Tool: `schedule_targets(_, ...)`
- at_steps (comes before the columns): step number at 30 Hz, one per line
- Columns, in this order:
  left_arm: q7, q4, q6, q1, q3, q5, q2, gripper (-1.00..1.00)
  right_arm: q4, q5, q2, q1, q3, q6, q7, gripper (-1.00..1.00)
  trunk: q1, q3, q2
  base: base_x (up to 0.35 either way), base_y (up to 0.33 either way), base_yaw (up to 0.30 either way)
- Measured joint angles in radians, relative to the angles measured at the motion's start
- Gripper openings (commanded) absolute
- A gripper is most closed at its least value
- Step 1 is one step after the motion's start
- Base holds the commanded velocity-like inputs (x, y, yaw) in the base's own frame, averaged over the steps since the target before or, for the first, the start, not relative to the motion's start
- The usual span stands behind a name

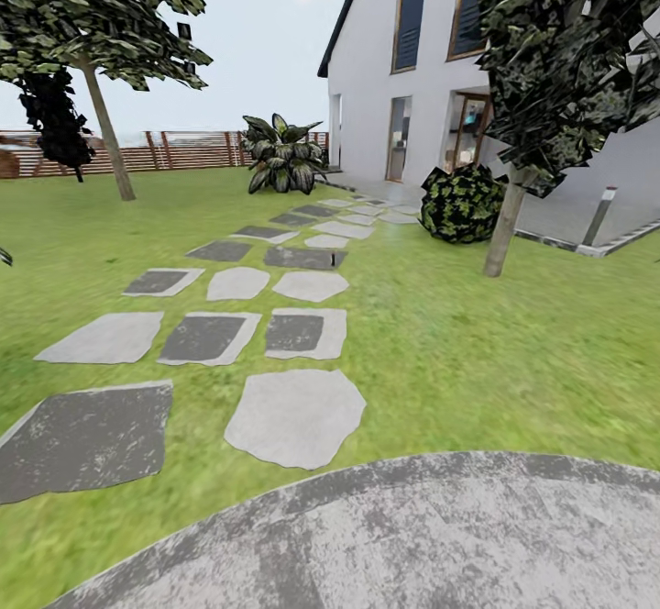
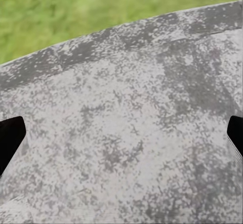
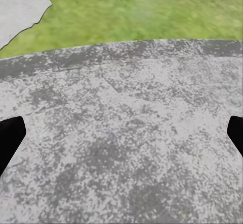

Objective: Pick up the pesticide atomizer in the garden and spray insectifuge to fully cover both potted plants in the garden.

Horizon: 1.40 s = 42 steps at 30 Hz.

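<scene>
Patio (image 1: 440,536) rough mottled grey stone; stepping stones (image 1: 295,416) matt grey; fence (image 1: 174,150) brown wood slats.

bright, even daylight — almost no cast shadows; grass (image 1: 477,334) smeared and blurry, edges warped.

Lawn (image 1: 513,361) green, patchy yellow-green. Patio (image 1: 440,536) mottled grey with lighter speckles. Stepping stones (image 1: 295,416) mixed: pale grey and dark grey, some dark with pale border. Fence (image 1: 174,150) brown slats. House (image 1: 367,68) white, dark roof edge. Big plant (image 1: 282,155) striped green and white. Bush (image 1: 463,204) dark green, blotchy. Lamp (image 1: 600,215) grey. Sky pale blue.
</scene>
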Motion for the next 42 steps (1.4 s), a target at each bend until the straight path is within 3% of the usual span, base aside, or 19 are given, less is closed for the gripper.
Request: schedule_targets(42, 0.000, 0.000, 0.000, -0.001, 0.000, 0.001, 0.000, 1.00, 0.028, -0.001, 0.001, 0.000, 0.003, 0.000, 0.000, 1.00, 0.000, 0.000, 0.000, 0.340, 0.000, 0.000)
